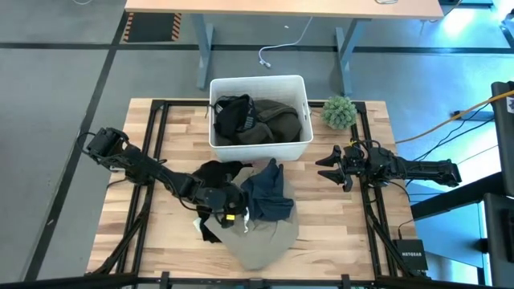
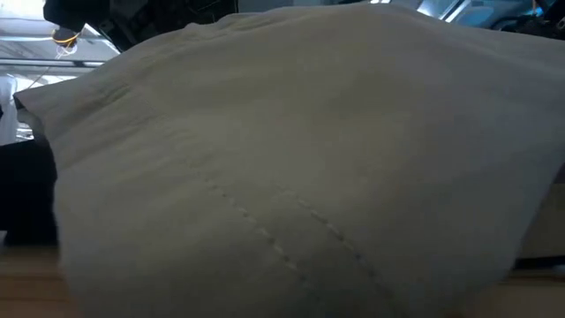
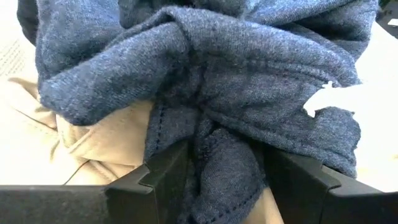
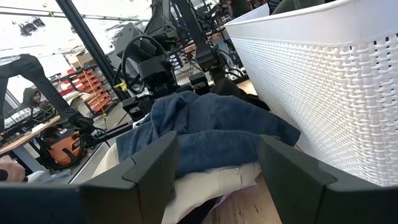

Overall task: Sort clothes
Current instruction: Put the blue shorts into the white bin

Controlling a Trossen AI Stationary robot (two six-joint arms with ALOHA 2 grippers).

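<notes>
Two garments already lie in the white bin (image 1: 301, 84); the left gripper (image 3: 225, 163) has its jaws open at a blue garment (image 1: 267, 195) atop the khaki one (image 1: 259, 238), mid-tabletop. Grip it and lift straight up so only blue comes away. The right gripper (image 1: 328, 167) waits, jaws released.

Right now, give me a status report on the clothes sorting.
Left pincer open at blue garment atop khaki garment. Right pincer open, beside bin. Bin holds olive and black clothes.
</notes>
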